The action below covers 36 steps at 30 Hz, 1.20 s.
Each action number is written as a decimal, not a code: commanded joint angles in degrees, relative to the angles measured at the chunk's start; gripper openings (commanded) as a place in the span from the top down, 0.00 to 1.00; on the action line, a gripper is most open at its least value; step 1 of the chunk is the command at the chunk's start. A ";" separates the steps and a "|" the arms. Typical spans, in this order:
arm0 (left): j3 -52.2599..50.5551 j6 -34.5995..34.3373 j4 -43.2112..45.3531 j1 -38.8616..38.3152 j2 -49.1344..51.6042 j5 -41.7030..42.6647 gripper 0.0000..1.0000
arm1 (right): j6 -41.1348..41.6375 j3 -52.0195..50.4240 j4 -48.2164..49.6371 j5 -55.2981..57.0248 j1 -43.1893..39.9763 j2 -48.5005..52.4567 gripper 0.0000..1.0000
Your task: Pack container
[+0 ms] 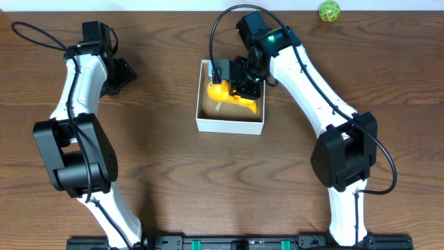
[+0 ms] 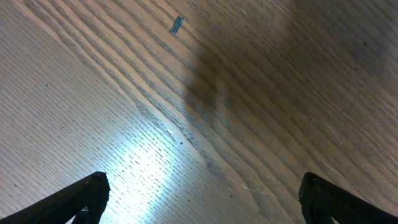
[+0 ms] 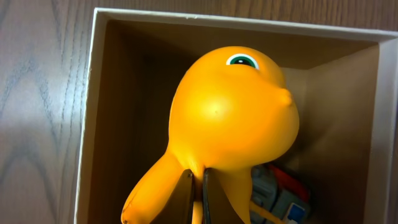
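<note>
Held by right tool in container [image 1: 229, 126]: orange toy [image 3: 230, 118], right tool [image 3: 198, 180] closed

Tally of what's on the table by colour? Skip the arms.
White: 1, container, brown inside
Orange: 1, orange toy, in the container
Grey, red and blue: 1, small toy, beneath the orange toy
Green: 1, green ball, at the table's far edge
Total: 4
</note>
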 commanded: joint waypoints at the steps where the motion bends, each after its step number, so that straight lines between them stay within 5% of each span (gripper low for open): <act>1: -0.39 -0.13 -0.15 0.20 0.09 -0.70 0.02 | -0.76 1.88 0.28 -0.33 0.35 0.24 0.99; 19: -0.39 -0.13 -0.15 0.20 0.09 -0.70 0.02 | -0.76 1.84 -8.04 -0.31 0.04 -0.50 0.99; 20: -0.39 -0.13 -0.15 0.20 0.09 -0.70 0.02 | -0.72 1.84 -8.11 -0.28 0.04 -0.50 0.88; 21: -0.39 -0.13 -0.15 0.20 0.09 -0.70 0.02 | -0.42 1.84 -8.09 -0.28 0.04 -0.50 0.60; 22: -0.39 -0.13 -0.15 0.20 0.09 -0.70 0.02 | 0.15 1.84 -8.02 -0.28 0.04 -0.50 0.42; 30: -0.39 -0.13 -0.15 0.20 0.09 -0.70 0.02 | 0.35 1.86 -7.58 -0.28 0.11 -0.52 0.02; 36: -0.39 -0.13 -0.15 0.20 0.09 -0.70 0.02 | 5.14 1.86 -1.29 -0.09 0.09 -1.97 0.01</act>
